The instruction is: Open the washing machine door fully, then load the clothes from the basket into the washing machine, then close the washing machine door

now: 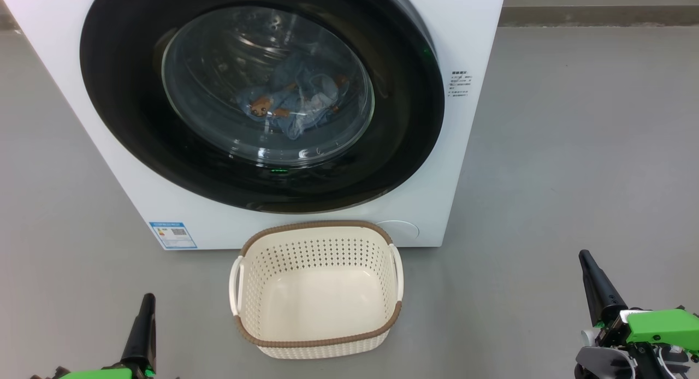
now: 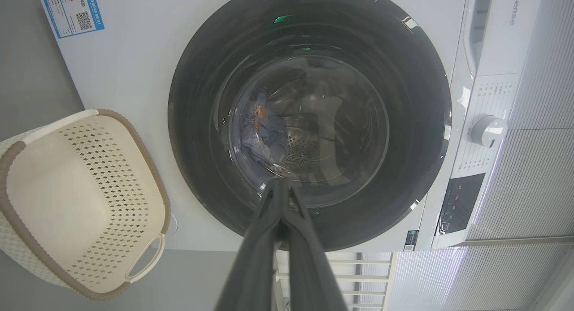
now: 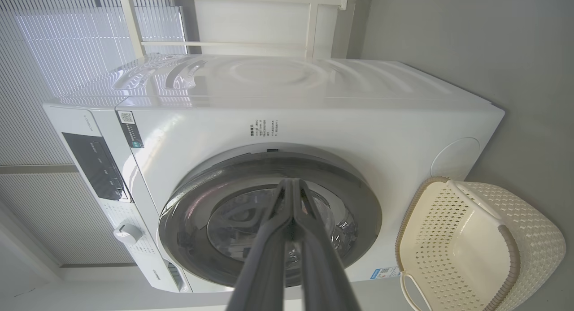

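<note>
1. Washing machine [image 1: 464,35]: white front-loader standing on grey floor [image 1: 573,149]; blue label [image 1: 172,235] at its lower front corner, on the robot's left.
2. Washing machine door [image 1: 404,122]: round, wide glossy black rim, bulging clear glass centre; lies flush against the machine front, closed.
3. Clothes [image 1: 295,103]: light blue fabric with orange-brown bear print and some white, heaped inside the drum, seen through the door glass.
4. Basket [image 1: 317,229]: cream perforated plastic, brown woven-look rim, upright on the floor just in front of the machine, below the door; bare bottom showing.
5. Left gripper [image 1: 146,300]: low left in the head view, fingers pressed together on nothing, clear of basket and machine.
6. Right gripper [image 1: 585,256]: low right in the head view, fingers likewise pressed together on nothing, well apart from the basket.
</note>
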